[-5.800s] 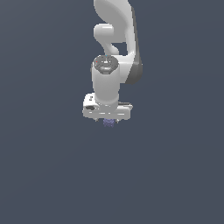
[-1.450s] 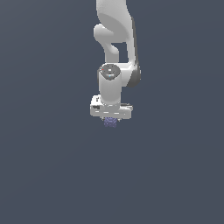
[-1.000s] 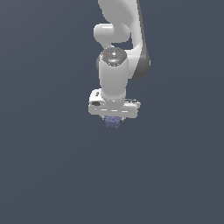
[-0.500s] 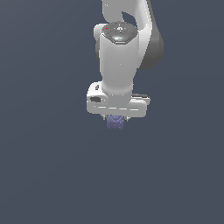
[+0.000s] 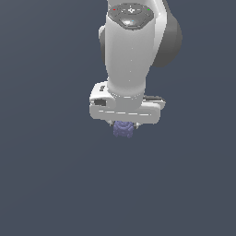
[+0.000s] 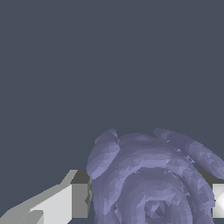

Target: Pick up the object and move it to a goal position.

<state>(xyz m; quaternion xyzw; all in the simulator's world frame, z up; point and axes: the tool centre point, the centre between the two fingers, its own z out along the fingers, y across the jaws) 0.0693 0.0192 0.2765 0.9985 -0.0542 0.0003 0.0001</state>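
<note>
Small bluish-purple ridged, lumpy object [image 5: 123,129] [image 6: 151,183], clamped between the hand's [image 5: 124,125] fingers, hanging below it

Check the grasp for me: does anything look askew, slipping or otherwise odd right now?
Nothing stands out. The bluish-purple ridged blob hangs under the white gripper, roughly centred beneath its bar. In the wrist view the blob sits between the two fingers, which press against its sides. No crack or loose piece shows.

No text, label, brand, number or sign can be read in either view.
</note>
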